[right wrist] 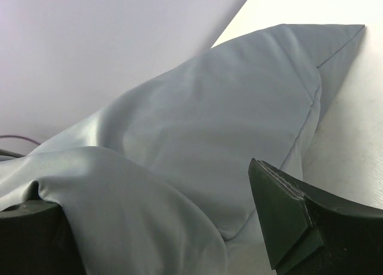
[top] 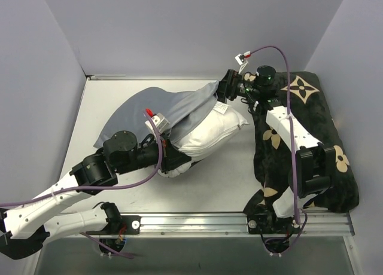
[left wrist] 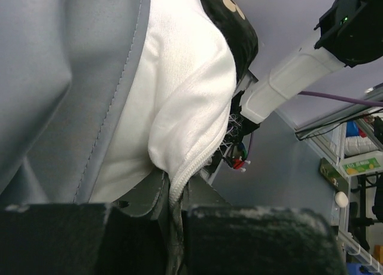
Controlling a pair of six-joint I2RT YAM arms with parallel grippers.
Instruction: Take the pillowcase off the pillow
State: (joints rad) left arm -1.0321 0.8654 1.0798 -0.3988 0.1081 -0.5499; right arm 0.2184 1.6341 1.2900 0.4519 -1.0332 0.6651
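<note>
Case about half off: L pincer is clamped on the pillow at its zip seam, R pincer stands apart at the pillowcase hem.
The grey cloth is only draped over one R finger, not pinched. The white end shows right & near; the far-left part seems to be inside the sleeve yet, so more pulling is left, I think. Writing: none readable. The pillow tag is too small, and the black cushion at right has tan flowers, no letters.

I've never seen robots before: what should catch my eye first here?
A white pillow sticks partway out of a grey pillowcase in the middle, the left claw pinching the pillow's near end, the right claw open at the case's far edge. A black flowered cushion lies under the right arm.
</note>
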